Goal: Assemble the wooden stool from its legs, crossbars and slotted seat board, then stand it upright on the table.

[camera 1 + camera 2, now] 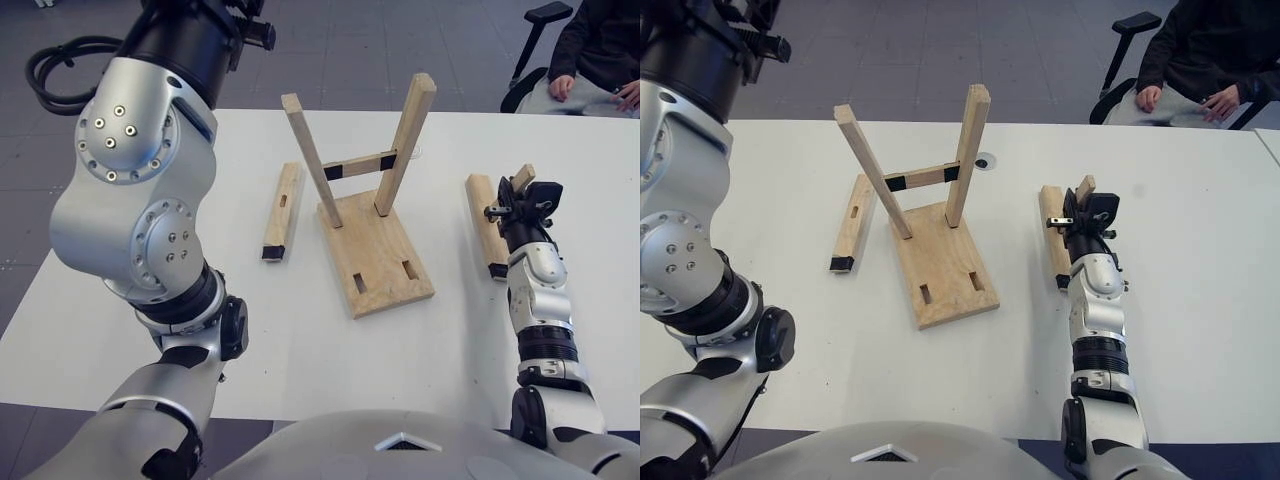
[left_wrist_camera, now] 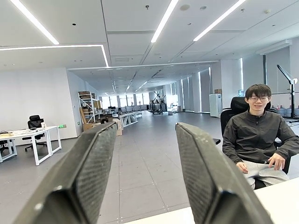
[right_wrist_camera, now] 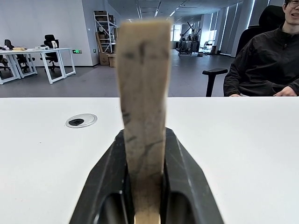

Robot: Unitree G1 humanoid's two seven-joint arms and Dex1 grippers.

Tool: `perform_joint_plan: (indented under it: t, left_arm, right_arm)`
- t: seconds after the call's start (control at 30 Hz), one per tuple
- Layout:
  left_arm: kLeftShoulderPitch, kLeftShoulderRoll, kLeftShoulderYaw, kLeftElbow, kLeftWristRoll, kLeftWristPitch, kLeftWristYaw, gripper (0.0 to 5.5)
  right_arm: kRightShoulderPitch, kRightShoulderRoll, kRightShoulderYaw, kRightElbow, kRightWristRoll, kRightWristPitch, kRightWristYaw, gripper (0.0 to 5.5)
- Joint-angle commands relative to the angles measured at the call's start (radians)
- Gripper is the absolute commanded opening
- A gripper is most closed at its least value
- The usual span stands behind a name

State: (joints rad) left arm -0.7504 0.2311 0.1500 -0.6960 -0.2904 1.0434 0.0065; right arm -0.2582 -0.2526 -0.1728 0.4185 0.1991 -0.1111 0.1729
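Observation:
The slotted seat board (image 1: 378, 262) lies flat in the middle of the white table (image 1: 300, 350). Two legs (image 1: 312, 160) (image 1: 405, 140) stand in its far slots, joined by a crossbar (image 1: 358, 166) with black ends. Its two near slots hold nothing. One loose leg (image 1: 283, 212) lies to the left of the board, another (image 1: 486, 238) to its right. My right gripper (image 1: 520, 203) sits just beside that right leg, shut on a short wooden crossbar (image 3: 142, 88) that sticks up between its fingers (image 3: 105, 186). My left gripper (image 2: 147, 135) is raised high above the table, open and holding nothing.
A round cable grommet (image 1: 983, 161) sits in the table behind the standing legs. Bare table lies in front of the board and at the far right (image 1: 1200, 260). My bulky left arm (image 1: 140, 200) hangs over the table's left part.

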Motion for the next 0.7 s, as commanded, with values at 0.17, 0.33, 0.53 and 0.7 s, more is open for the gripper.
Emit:
perform_joint_plan:
  t: [0.17,0.33,0.53,0.7]
  left_arm:
    - [-0.014,-0.002,-0.007,0.005,-0.002,-0.001,-0.005,2.31]
    - [-0.012,-0.003,-0.009,0.004,-0.003,0.001,-0.005,2.31]
    - [-0.009,-0.002,-0.008,0.001,-0.002,0.001,-0.003,2.31]
    - [-0.009,-0.002,-0.008,0.0,0.0,0.0,-0.001,2.31]
  right_arm:
    - [0.031,0.006,0.024,0.022,-0.056,0.064,-0.017,0.4]
    - [0.024,0.005,0.014,0.005,-0.051,0.072,-0.018,1.29]
    - [-0.01,-0.006,-0.008,-0.116,-0.027,0.139,-0.021,2.52]
    - [-0.065,-0.023,-0.046,-0.304,0.01,0.257,-0.046,3.51]
